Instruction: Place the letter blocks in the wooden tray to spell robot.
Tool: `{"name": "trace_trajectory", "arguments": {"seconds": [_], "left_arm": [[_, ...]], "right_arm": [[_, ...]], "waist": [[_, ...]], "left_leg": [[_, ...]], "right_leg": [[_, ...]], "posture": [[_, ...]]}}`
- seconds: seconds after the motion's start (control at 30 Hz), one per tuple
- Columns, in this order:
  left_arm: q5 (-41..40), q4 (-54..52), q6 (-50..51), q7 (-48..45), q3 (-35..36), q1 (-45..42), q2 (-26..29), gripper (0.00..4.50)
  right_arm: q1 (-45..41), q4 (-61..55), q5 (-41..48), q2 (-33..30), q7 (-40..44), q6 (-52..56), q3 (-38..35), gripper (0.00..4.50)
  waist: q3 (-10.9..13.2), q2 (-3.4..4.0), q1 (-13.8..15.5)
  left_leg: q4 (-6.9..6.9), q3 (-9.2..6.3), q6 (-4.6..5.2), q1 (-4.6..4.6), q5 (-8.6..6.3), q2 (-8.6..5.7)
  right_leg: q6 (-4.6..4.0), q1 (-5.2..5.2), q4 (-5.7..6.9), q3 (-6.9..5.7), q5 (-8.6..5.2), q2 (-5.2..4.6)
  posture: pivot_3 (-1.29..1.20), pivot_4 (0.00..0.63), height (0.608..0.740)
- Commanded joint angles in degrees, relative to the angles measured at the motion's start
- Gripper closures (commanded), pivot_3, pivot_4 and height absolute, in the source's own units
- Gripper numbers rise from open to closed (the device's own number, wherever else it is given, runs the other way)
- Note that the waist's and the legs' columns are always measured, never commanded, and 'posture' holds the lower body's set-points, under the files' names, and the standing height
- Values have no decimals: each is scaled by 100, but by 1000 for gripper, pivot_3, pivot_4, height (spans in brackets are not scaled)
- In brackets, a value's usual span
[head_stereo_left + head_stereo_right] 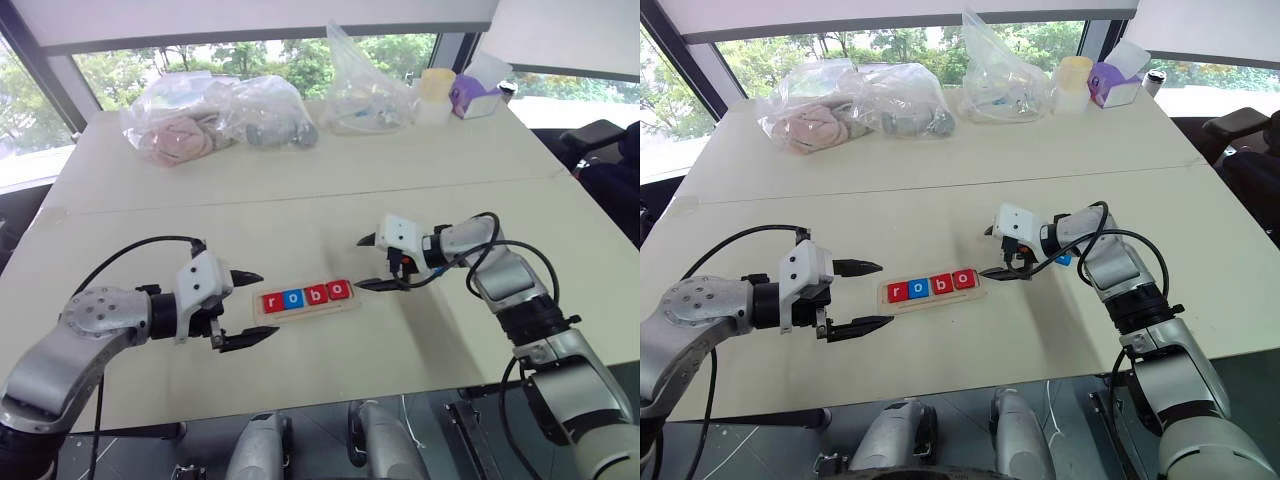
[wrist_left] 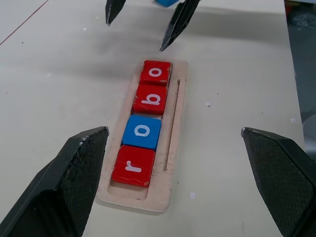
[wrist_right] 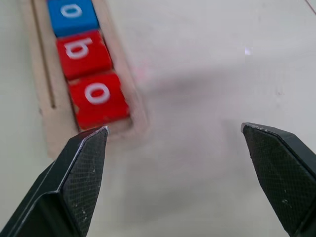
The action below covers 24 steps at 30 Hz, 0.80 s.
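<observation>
Pale wooden tray (image 1: 305, 299) holding red and blue letter blocks (image 2: 143, 130) "robo", flanked by left gripper (image 1: 247, 309) and right gripper (image 1: 367, 263), both spread apart, nothing held

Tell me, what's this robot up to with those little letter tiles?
It is spelling "robot" in a wooden tray. Four letter blocks already sit in it, reading r, o, b, o. Both hands are open and hold nothing: the left hand hovers at the "r" end of the tray, the right hand at the other end. A blue block lies beside the right arm.

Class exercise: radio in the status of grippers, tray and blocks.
Both grippers open, left gripper, right gripper. Wooden tray reads r-o-b-o; fifth block on table behind right gripper. Nothing blocking.
</observation>
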Motion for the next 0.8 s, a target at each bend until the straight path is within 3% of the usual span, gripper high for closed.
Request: {"name": "trace_trajectory", "arguments": {"seconds": [0.03,0.8], "left_arm": [[-11,-56,-131,-36,165,5,65,0],[-48,-112,-97,43,223,104,87,0]], "right_arm": [[-71,7,-14,68,-59,-167,-39,71],[-84,74,-127,421,-30,-308,151,71]], "waist": [[0,0,0],[0,0,1]], "left_leg": [[0,0,0,0,0,0],[0,-1,0,0,0,0]], "right_leg": [[0,0,0,0,0,0],[0,0,0,0,0,0]], "posture": [[0,150,740],[0,150,740]]}}
